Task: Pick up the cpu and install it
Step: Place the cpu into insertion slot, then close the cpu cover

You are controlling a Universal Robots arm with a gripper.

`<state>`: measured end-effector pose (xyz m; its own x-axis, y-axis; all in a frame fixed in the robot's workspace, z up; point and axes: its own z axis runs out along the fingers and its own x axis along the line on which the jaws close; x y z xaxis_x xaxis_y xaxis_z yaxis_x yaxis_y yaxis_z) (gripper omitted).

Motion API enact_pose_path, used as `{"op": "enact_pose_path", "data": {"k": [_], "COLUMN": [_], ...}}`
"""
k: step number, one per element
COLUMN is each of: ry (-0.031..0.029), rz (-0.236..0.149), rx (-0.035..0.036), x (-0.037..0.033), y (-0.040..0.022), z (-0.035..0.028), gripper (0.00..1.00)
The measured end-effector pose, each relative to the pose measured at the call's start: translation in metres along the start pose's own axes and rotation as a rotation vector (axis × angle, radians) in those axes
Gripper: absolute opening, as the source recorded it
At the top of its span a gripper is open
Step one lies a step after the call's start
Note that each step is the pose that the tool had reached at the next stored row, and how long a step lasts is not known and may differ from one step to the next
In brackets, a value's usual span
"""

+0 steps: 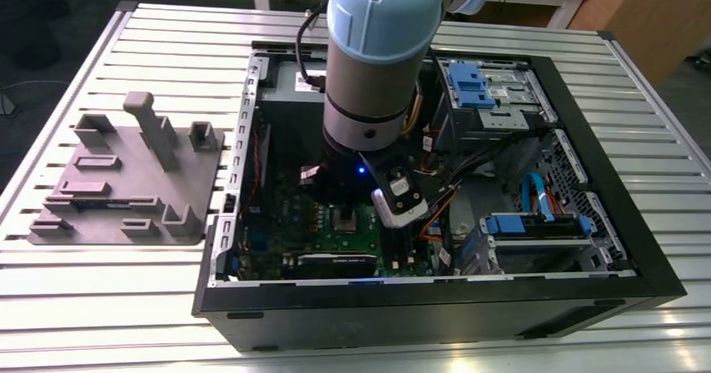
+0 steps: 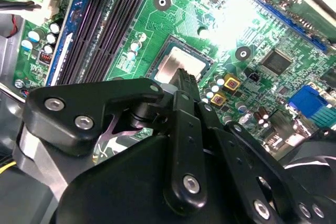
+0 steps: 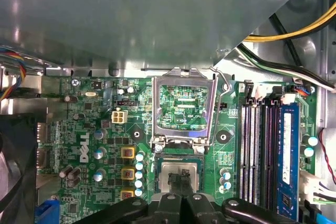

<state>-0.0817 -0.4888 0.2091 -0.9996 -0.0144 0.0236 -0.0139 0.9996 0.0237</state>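
cpu (image 3: 169, 170) on motherboard (image 3: 84, 129), gripper (image 3: 181, 181) overhead, bracket (image 3: 157, 108) upright

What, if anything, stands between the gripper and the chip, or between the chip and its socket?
Nothing visible does. In the first wrist view the gripper is over the chip, which lies flat in its seat on the green board; the bracket is swung open beside it, clear of both.

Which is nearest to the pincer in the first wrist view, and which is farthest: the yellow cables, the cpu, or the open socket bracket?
Measured from the pincer:
1. cpu: right at the pincer, on the motherboard.
2. open socket bracket: flipped open just beyond the cpu.
3. yellow cables: past the motherboard's edge, clearly farthest.
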Motion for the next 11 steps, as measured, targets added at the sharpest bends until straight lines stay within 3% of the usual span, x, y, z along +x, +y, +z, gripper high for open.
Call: {"op": "enact_pose_path", "data": {"k": [11], "ry": [0.0005], "rz": [0.0], "rx": [0.0], "x": [0.0], "y": [0.0], "z": [-0.0013], "gripper": [0.1]}}
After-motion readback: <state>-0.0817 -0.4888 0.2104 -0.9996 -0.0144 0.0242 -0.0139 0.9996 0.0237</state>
